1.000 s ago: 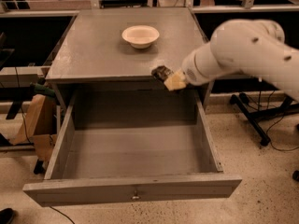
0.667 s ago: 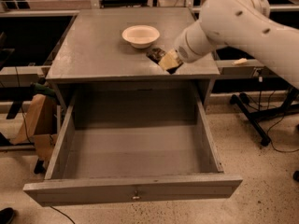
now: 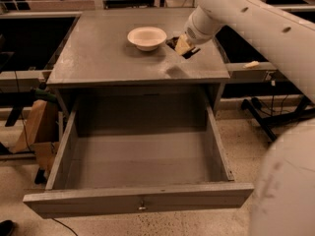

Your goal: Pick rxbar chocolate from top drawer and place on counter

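Since a second ago, your gripper [image 3: 183,46] has swung from the front edge of the counter [image 3: 108,58] inward, just beside the cream bowl [image 3: 146,37]. It looks to be letting go of the rxbar chocolate [image 3: 173,42], low over the counter. The top drawer [image 3: 138,198] hangs open. You're placing: the jaws are opening.

The rxbar chocolate [image 3: 173,43] above the grey worktop [image 3: 108,58]
Black, being released by the end effector [image 3: 183,46], just right of the bowl; top drawer [image 3: 138,200] pulled open.
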You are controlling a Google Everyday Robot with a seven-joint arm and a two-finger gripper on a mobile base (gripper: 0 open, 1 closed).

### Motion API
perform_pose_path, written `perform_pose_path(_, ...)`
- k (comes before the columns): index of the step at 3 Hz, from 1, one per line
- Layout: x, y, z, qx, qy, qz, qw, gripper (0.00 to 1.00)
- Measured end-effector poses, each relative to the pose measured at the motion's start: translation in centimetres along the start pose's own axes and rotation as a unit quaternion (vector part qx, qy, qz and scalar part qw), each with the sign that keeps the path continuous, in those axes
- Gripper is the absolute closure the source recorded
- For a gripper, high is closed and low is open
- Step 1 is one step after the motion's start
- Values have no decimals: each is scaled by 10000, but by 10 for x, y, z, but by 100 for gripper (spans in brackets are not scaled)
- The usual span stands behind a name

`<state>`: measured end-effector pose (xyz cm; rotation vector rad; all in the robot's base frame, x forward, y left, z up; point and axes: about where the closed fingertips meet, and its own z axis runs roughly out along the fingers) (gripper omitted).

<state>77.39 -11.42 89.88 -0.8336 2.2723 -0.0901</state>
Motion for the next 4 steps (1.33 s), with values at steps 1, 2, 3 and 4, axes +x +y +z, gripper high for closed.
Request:
perform_pose_path(1,9,-29,6,282,332,215,9988,41)
perform_pose_path(2,16,-44,5,300,400,344,9982,18)
perform_pose_path(3,19,-46,1,143,305,351,9988,0)
perform_pose_path(4,19,-46,1,132,298,349,9989,0)
